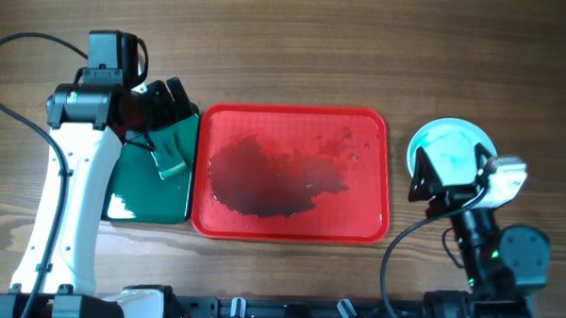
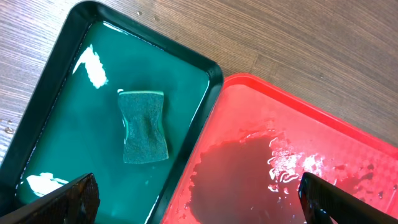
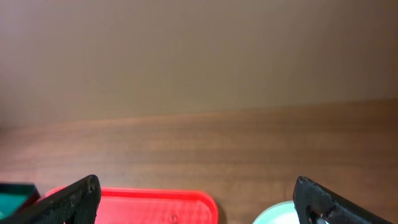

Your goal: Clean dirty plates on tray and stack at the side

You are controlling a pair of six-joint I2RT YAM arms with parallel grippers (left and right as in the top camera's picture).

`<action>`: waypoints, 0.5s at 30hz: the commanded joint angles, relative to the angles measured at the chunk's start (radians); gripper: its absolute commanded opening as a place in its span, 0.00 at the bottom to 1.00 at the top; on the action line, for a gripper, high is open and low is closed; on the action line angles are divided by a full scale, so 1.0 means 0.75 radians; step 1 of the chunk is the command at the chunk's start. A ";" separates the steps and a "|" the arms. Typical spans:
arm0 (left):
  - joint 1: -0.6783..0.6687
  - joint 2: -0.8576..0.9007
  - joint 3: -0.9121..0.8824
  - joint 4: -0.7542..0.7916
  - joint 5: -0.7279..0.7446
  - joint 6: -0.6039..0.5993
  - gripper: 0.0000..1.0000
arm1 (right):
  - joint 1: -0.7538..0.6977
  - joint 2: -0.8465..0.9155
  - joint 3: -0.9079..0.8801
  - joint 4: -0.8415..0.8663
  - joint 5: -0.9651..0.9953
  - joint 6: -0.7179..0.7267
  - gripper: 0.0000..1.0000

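The red tray [image 1: 290, 230] lies in the middle of the table, with a dark wet puddle on it and no plates. It also shows in the left wrist view [image 2: 348, 143] and the right wrist view [image 3: 155, 202]. A pale-aqua stack of plates [image 1: 444, 144] sits on the table right of the tray; how many are in it I cannot tell. Its edge shows in the right wrist view [image 3: 277, 214]. My right gripper [image 1: 433, 178] hovers over the stack, open and empty. My left gripper [image 1: 162, 108] is open and empty above the green tray.
A dark green tray [image 1: 130, 206] with liquid sits left of the red tray and touches it. A green sponge [image 2: 144, 126] lies in it, also seen from overhead [image 1: 170, 155]. Black cables run at the far left and right.
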 commanded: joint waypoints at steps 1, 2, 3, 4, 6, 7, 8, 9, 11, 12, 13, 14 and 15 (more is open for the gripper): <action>-0.003 -0.002 0.010 0.000 0.011 -0.013 1.00 | 0.008 -0.176 -0.215 0.088 -0.061 -0.014 1.00; -0.003 -0.002 0.010 0.000 0.011 -0.013 1.00 | 0.015 -0.221 -0.272 0.115 -0.058 0.003 1.00; -0.003 -0.002 0.010 0.000 0.011 -0.013 1.00 | 0.022 -0.252 -0.313 0.135 -0.058 0.010 1.00; -0.003 -0.002 0.010 0.000 0.011 -0.013 1.00 | 0.030 -0.277 -0.350 0.158 -0.058 0.010 1.00; -0.003 -0.002 0.010 0.000 0.011 -0.013 1.00 | 0.048 -0.320 -0.420 0.196 -0.050 0.010 1.00; -0.003 -0.002 0.010 0.000 0.011 -0.013 1.00 | 0.053 -0.332 -0.442 0.209 -0.036 0.011 1.00; -0.003 -0.002 0.010 0.000 0.011 -0.013 1.00 | 0.054 -0.338 -0.456 0.220 -0.019 0.013 1.00; -0.003 -0.002 0.010 0.000 0.011 -0.013 1.00 | 0.054 -0.345 -0.472 0.230 -0.001 0.013 1.00; -0.003 -0.002 0.010 0.000 0.011 -0.013 1.00 | 0.054 -0.368 -0.503 0.253 0.018 0.012 1.00; -0.003 -0.002 0.010 0.000 0.011 -0.013 1.00 | 0.054 -0.382 -0.521 0.267 0.020 0.012 1.00; -0.003 -0.002 0.010 0.000 0.011 -0.013 1.00 | 0.055 -0.380 -0.528 0.284 0.039 0.012 1.00; -0.003 -0.002 0.010 0.000 0.011 -0.013 1.00 | 0.058 -0.381 -0.527 0.284 0.053 0.011 1.00; -0.003 -0.002 0.010 0.000 0.011 -0.013 1.00 | 0.058 -0.381 -0.527 0.284 0.058 0.011 1.00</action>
